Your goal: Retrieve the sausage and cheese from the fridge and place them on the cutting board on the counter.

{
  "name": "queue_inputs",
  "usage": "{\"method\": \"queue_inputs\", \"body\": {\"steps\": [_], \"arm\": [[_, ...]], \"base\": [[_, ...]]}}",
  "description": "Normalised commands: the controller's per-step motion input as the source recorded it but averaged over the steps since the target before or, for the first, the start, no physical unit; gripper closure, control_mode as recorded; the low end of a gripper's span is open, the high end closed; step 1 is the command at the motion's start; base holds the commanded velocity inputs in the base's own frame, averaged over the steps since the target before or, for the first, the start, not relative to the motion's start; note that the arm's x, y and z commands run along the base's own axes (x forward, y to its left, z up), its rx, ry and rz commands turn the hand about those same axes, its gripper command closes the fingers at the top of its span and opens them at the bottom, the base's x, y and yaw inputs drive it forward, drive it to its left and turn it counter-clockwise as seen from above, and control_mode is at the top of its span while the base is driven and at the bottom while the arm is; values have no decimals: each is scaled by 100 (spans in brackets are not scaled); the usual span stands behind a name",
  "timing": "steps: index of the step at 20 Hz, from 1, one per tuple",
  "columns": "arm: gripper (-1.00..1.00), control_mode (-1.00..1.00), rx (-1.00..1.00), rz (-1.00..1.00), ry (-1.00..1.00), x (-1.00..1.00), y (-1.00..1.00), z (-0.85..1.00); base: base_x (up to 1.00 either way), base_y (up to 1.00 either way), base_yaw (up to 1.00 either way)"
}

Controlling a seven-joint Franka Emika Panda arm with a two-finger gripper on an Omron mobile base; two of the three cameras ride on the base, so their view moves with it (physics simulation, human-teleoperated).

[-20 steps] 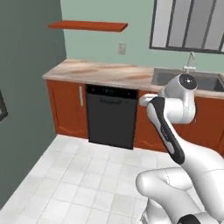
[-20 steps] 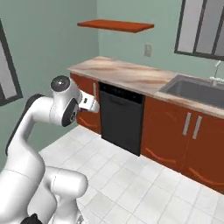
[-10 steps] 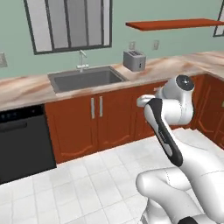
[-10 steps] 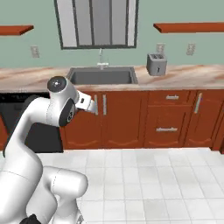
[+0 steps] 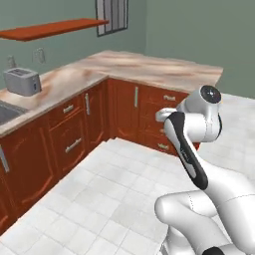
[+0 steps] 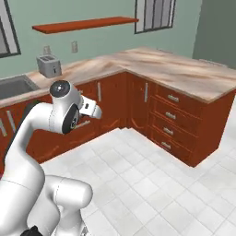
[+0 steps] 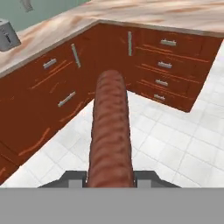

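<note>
In the hand view a reddish-brown sausage (image 7: 110, 131) sticks out lengthwise from my gripper (image 7: 110, 177), which is shut on its near end. The hand is held up in front of the arm's folded elbow, above the tiled floor, seen in the left base view (image 5: 162, 115) and the right base view (image 6: 92, 110). The marbled counter (image 5: 149, 67) (image 6: 175, 69) (image 7: 144, 13) runs in an L around a corner ahead, over red-brown drawers. The cheese, the fridge and the cutting board are out of view.
A silver toaster (image 5: 22, 81) (image 6: 49, 66) stands on the counter's left stretch, with a sink (image 6: 14, 86) further left. A wooden wall shelf (image 5: 50, 28) (image 6: 87, 24) hangs above. White floor tiles (image 6: 152, 184) lie open between me and the cabinets.
The whole picture has swept sideways as the base turned: from the dishwasher, past the sink, to the counter's corner. The arm's pose is unchanged.
</note>
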Motion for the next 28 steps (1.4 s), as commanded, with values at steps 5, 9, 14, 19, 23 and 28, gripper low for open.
{"method": "queue_inputs", "body": {"steps": [5,9,14,19,23,28], "arm": [[100,100,0,0,0,0,0,0],[100,100,0,0,0,0,0,0],[100,100,0,0,0,0,0,0],[100,100,0,0,0,0,0,0],[100,100,0,0,0,0,0,0],[100,100,0,0,0,0,0,0]], "base": [[0,0,-100],[0,0,-100],[0,0,-100],[29,1,-65],[62,7,-13],[79,9,-3]]}}
